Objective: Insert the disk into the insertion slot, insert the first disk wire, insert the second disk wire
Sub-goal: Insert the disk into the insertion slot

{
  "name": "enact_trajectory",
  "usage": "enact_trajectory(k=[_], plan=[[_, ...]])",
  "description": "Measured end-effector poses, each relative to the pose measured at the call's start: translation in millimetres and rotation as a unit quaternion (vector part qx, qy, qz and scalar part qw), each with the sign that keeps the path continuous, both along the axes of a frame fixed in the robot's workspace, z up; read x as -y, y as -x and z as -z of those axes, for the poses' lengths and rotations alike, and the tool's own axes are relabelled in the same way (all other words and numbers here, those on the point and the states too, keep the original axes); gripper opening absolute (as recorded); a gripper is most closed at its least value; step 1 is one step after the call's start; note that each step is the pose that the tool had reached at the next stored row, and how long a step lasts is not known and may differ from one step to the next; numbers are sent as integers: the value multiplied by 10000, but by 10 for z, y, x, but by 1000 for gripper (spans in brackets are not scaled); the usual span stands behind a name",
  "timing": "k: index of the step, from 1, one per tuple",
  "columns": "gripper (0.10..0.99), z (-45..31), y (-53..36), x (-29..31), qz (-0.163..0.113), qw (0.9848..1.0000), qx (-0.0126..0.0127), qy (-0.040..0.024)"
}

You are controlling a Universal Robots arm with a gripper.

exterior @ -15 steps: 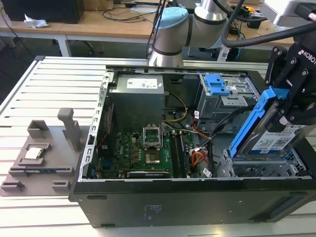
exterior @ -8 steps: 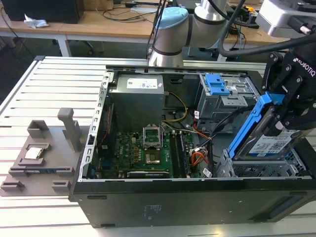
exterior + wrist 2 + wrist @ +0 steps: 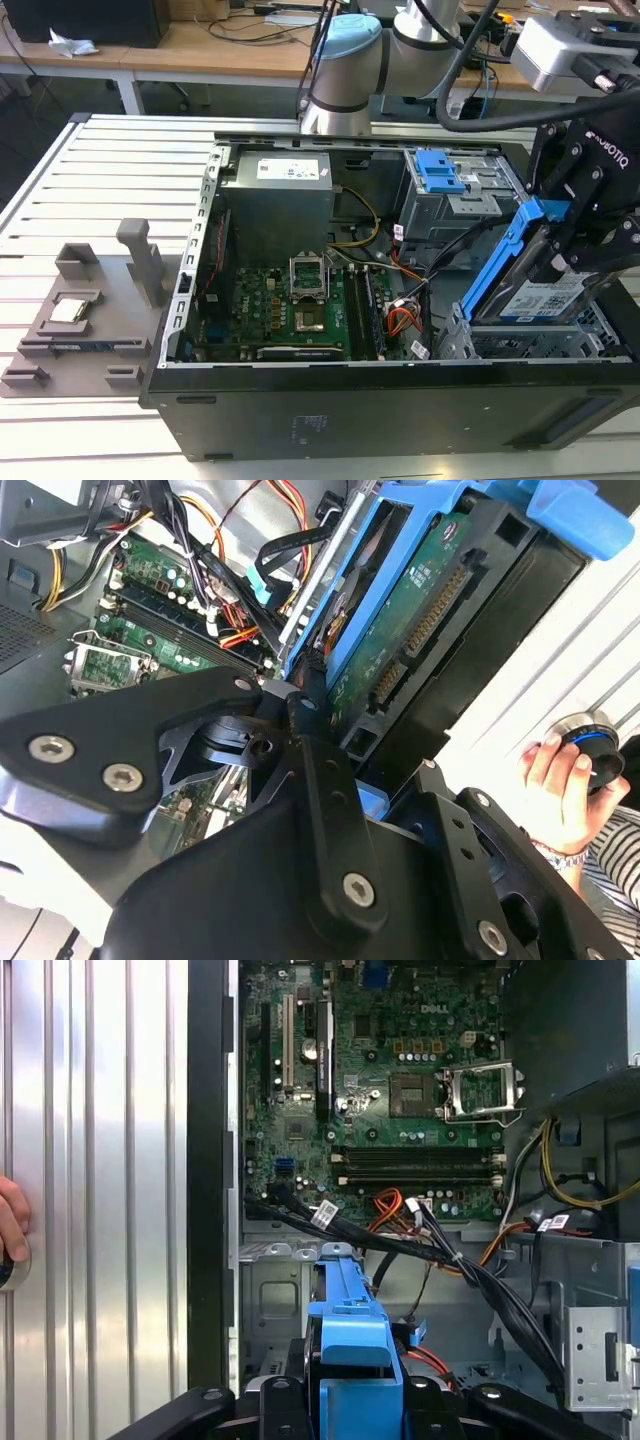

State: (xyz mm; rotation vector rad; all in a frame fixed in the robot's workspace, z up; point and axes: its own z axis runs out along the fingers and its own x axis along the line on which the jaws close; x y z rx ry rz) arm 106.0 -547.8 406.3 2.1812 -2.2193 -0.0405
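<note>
Exterior view: a black gripper clasps the blue-framed, white-labelled silver hard drive, tilted just above the perforated silver cage slot of an open black computer case on a ribbed metal table. Second wrist view: a person's hand grips a round knob. First wrist view: a green printed motherboard lies beyond the drive's frame.

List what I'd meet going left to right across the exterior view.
Grey parts holder → green motherboard → blue latch piece → the disk in its blue carrier.
</note>
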Motion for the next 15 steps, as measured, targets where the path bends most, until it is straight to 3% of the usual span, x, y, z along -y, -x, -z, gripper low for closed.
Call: enact_trajectory(k=[15], plan=[[361,110,0,0,0,10000,0,0]])
